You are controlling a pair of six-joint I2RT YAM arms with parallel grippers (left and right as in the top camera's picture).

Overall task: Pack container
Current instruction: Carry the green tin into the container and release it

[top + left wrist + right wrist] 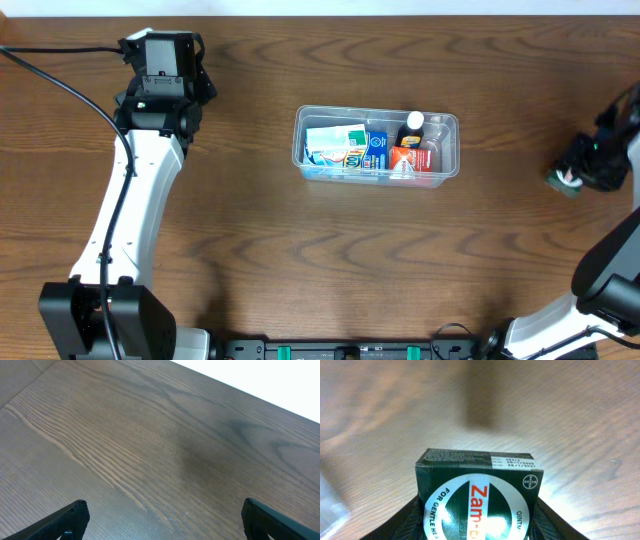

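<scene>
Clear container sits centre of bench, open wood all round. R hand, at 3 o'clock nr the edge, pinches a dark green box; L hand spread wide at 10 o'clock.

The container sits on the table, a bit above the middle of the overhead frame. Inside it, the left box lies at the left end. The middle box is just beside it on the right. The bottle is at the upper right, and the right box lies just below the bottle. The left gripper is at the upper left, well apart from the container. The right gripper is at the far right edge. The lone box sits between its fingers, touching both.
</scene>
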